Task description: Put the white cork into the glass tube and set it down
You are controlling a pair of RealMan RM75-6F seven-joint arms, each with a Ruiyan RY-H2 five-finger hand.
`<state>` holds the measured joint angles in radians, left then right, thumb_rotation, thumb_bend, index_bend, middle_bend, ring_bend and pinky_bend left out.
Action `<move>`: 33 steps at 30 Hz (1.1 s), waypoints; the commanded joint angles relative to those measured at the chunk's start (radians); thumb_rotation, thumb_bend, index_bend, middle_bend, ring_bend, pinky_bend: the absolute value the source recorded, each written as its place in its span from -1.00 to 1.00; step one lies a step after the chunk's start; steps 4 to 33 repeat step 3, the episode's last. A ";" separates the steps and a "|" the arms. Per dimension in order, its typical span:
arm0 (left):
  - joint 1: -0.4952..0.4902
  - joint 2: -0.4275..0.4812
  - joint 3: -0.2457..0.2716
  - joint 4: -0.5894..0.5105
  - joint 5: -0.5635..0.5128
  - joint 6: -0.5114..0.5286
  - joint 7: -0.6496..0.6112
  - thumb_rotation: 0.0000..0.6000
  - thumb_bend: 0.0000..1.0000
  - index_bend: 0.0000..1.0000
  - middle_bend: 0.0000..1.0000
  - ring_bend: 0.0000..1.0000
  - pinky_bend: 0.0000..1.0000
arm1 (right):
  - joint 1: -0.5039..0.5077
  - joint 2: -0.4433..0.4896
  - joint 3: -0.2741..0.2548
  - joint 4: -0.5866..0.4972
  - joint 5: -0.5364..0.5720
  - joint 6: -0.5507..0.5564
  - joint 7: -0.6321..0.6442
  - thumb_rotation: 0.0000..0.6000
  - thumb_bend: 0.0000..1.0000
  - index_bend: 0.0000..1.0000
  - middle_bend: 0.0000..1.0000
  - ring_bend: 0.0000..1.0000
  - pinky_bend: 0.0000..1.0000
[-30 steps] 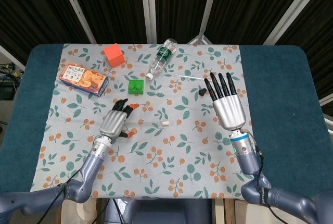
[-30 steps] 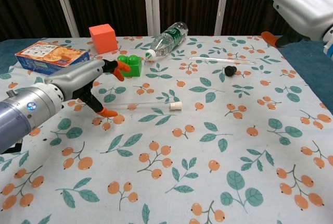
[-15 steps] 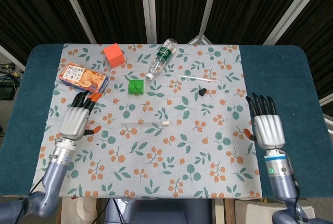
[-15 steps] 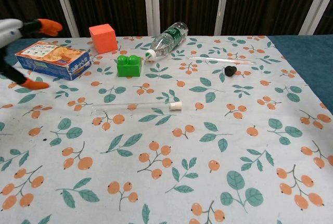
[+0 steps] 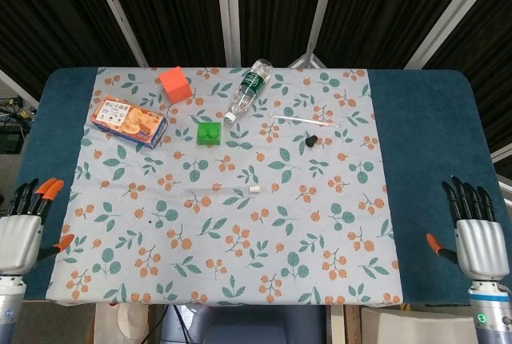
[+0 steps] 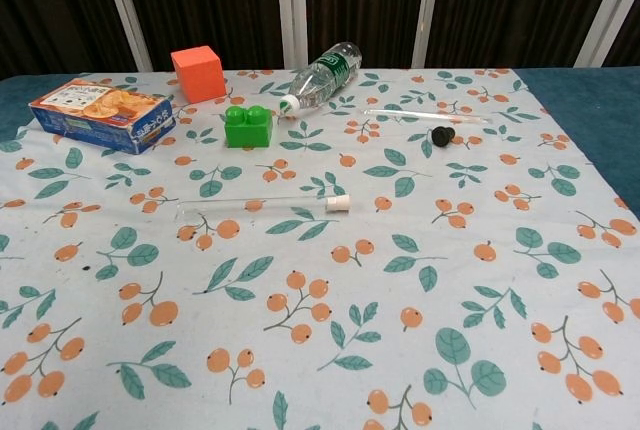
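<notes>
Hands, left and right, spread empty at bottom corners; corked glass tube lies mid-desk; leave it undisturbed.

Down at seven o'clock in the head view the left hand runs off the frame at the wrist, and at five o'clock the right hand does too. The chest view shows neither. The glass tube is barely traceable against the cloth.

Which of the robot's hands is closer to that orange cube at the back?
Left. The left hand sits off the table's near-left corner, same side as the orange cube; the right hand is diagonally across, near-right.
</notes>
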<state>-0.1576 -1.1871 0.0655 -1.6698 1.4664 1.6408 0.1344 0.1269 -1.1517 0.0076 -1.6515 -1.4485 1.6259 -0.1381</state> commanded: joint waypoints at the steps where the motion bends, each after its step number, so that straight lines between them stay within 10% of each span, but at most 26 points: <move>1: 0.046 0.031 0.014 0.032 0.024 0.043 -0.052 1.00 -0.80 -0.85 -0.83 -1.00 -1.00 | -0.025 -0.009 -0.001 0.037 -0.031 0.032 0.031 1.00 -0.53 -1.00 -1.00 -1.00 -1.00; 33: 0.055 0.034 0.002 0.040 0.015 0.050 -0.076 1.00 -0.80 -0.85 -0.83 -1.00 -1.00 | -0.026 -0.018 -0.001 0.053 -0.036 0.023 0.027 1.00 -0.53 -1.00 -1.00 -1.00 -1.00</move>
